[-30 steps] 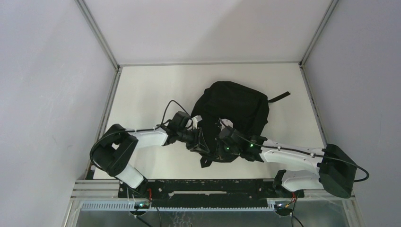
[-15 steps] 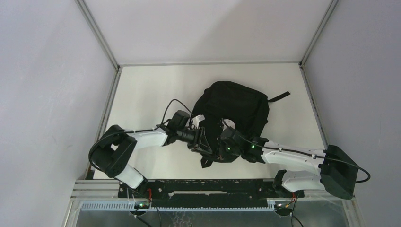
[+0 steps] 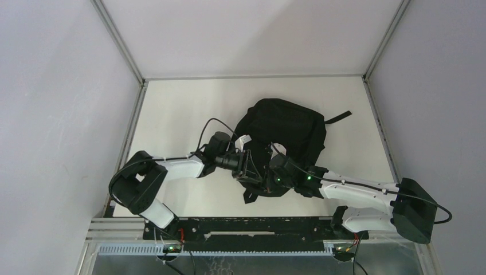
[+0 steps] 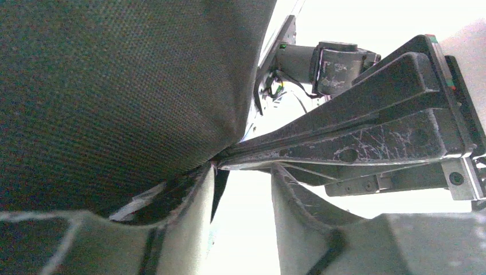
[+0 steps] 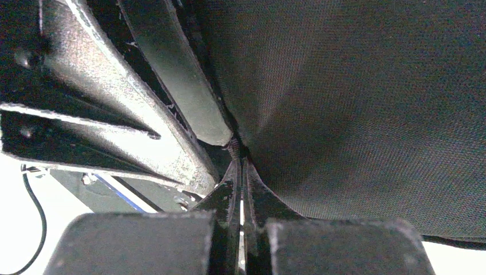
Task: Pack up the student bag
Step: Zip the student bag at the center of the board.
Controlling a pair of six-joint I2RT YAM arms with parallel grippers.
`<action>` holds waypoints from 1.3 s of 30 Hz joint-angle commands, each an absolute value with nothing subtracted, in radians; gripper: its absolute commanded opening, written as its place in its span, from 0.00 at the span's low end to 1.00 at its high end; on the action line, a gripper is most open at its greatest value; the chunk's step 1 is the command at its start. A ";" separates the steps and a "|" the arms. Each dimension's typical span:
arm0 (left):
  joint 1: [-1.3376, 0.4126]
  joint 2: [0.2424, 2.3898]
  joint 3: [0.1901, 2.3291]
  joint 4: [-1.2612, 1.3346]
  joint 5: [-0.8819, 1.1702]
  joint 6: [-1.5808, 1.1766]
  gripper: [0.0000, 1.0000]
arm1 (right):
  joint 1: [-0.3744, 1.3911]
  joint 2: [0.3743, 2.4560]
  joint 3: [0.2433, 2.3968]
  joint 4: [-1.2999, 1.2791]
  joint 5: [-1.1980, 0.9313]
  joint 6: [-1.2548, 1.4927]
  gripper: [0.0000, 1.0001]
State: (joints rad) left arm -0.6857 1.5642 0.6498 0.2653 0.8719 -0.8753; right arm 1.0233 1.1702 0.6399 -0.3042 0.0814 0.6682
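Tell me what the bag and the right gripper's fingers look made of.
The student bag: black woven fabric, matte; a fine weave grain shows. The right gripper has fingers of probably hard black plastic, slightly glossy, with pale scratches; possibly coated metal.

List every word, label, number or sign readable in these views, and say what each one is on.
No readable text in any view.
On the student bag: plain black fabric, no logo or label legible.
On the white patch at the bag's left edge: too small to tell whether it bears print.
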 commanded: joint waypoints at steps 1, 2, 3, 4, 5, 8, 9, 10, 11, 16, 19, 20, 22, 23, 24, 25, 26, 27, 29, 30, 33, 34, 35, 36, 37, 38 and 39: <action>-0.693 1.561 0.651 0.271 0.874 -0.871 0.50 | 1.017 1.143 0.640 -0.269 0.104 0.678 0.00; -0.693 1.556 0.655 0.247 0.862 -0.857 0.52 | 1.016 1.142 0.640 -0.268 0.104 0.678 0.00; -0.693 1.550 0.662 0.211 0.846 -0.838 0.53 | 1.016 1.141 0.640 -0.270 0.104 0.677 0.00; -0.693 1.543 0.672 0.174 0.823 -0.817 0.54 | 1.015 1.141 0.640 -0.271 0.104 0.677 0.00; -0.693 1.534 0.677 0.142 0.799 -0.802 0.54 | 1.015 1.141 0.640 -0.271 0.104 0.678 0.00; -0.692 1.503 0.680 0.100 0.729 -0.779 0.54 | 1.014 1.140 0.640 -0.268 0.104 0.677 0.00; -0.692 1.491 0.678 0.094 0.713 -0.776 0.54 | 1.014 1.140 0.640 -0.269 0.103 0.679 0.00; -0.692 1.481 0.677 0.091 0.697 -0.775 0.55 | 1.014 1.141 0.640 -0.269 0.102 0.678 0.00; -0.692 1.474 0.674 0.091 0.683 -0.774 0.55 | 1.014 1.141 0.640 -0.268 0.102 0.678 0.00; -0.692 1.495 0.670 0.107 0.671 -0.782 0.56 | 1.014 1.150 0.640 -0.261 0.100 0.679 0.00; -0.696 1.512 0.660 0.162 0.725 -0.806 0.55 | 1.014 1.152 0.640 -0.258 0.094 0.678 0.00; -0.698 1.516 0.661 0.167 0.741 -0.808 0.54 | 1.014 1.152 0.640 -0.258 0.093 0.678 0.00; -0.708 1.528 0.667 0.169 0.758 -0.807 0.53 | 1.012 1.151 0.640 -0.257 0.094 0.677 0.00; -0.711 1.534 0.667 0.169 0.759 -0.809 0.51 | 1.011 1.153 0.640 -0.256 0.092 0.677 0.00; -0.715 1.537 0.668 0.172 0.759 -0.814 0.49 | 1.010 1.154 0.640 -0.255 0.090 0.675 0.00; -0.717 1.542 0.668 0.180 0.760 -0.821 0.47 | 1.008 1.153 0.640 -0.255 0.088 0.676 0.00; -0.723 1.549 0.669 0.187 0.762 -0.828 0.46 | 1.008 1.152 0.640 -0.255 0.088 0.676 0.00; -0.727 1.554 0.670 0.194 0.764 -0.833 0.45 | 1.006 1.152 0.640 -0.253 0.086 0.676 0.00; -0.731 1.558 0.668 0.216 0.764 -0.847 0.42 | 1.004 1.152 0.640 -0.250 0.083 0.676 0.00; -0.731 1.557 0.664 0.227 0.764 -0.854 0.41 | 1.003 1.152 0.640 -0.250 0.082 0.676 0.00; -0.731 1.557 0.666 0.241 0.765 -0.866 0.33 | 1.002 1.152 0.640 -0.254 0.081 0.674 0.00; -0.731 1.558 0.666 0.247 0.764 -0.870 0.30 | 1.002 1.153 0.640 -0.255 0.080 0.672 0.00; -0.731 1.558 0.667 0.250 0.763 -0.872 0.25 | 1.002 1.153 0.640 -0.256 0.081 0.672 0.00; -0.730 1.559 0.666 0.251 0.761 -0.875 0.18 | 1.000 1.152 0.640 -0.257 0.080 0.672 0.00; -0.731 1.560 0.665 0.253 0.760 -0.876 0.08 | 1.000 1.149 0.640 -0.258 0.080 0.673 0.00; -0.731 1.560 0.665 0.254 0.763 -0.877 0.02 | 1.000 1.147 0.640 -0.260 0.079 0.674 0.00; -0.731 1.559 0.665 0.253 0.766 -0.877 0.00 | 1.000 1.141 0.639 -0.263 0.081 0.675 0.00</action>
